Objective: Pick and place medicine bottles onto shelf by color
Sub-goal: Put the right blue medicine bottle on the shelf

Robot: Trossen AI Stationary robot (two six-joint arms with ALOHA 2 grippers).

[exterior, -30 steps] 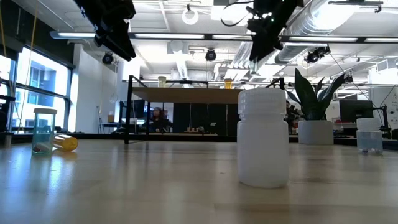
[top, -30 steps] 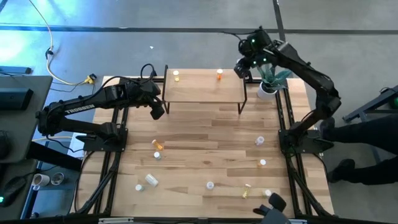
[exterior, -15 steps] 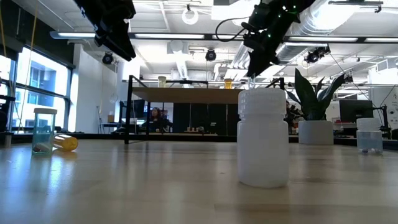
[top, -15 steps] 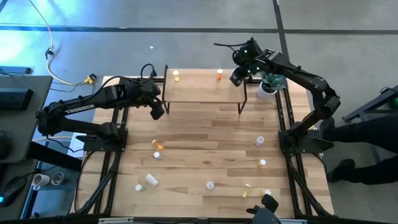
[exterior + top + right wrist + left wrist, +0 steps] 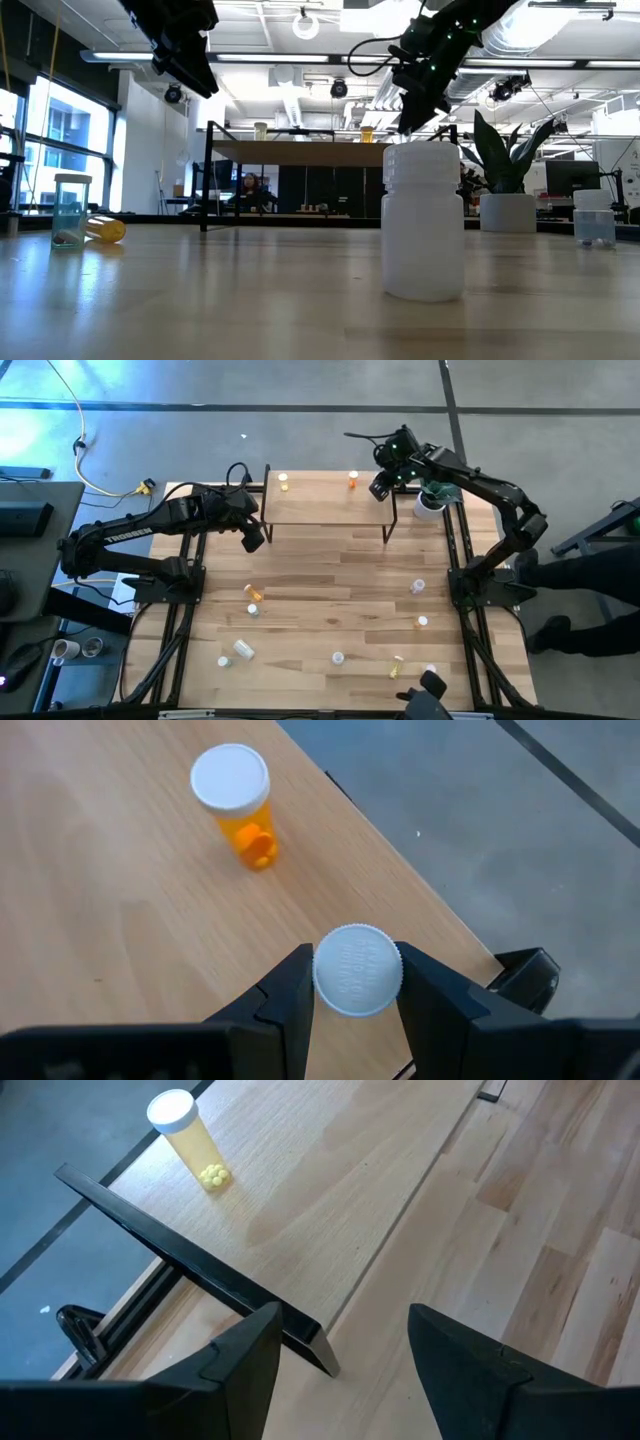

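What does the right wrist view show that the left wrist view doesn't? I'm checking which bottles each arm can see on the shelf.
Only the right wrist view: the right gripper shut on a white-capped bottle, above the shelf's corner, with an orange bottle standing on the board beyond it.

Only the left wrist view: the left gripper open and empty, a yellow bottle standing on the shelf, and the table beside it.

Both share: the light-wood shelf top with its edge, one white-capped bottle standing on it, and grey floor beyond.

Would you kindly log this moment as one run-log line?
right gripper: holds white-capped bottle over shelf | near orange bottle | left gripper: open, empty, shelf's left end
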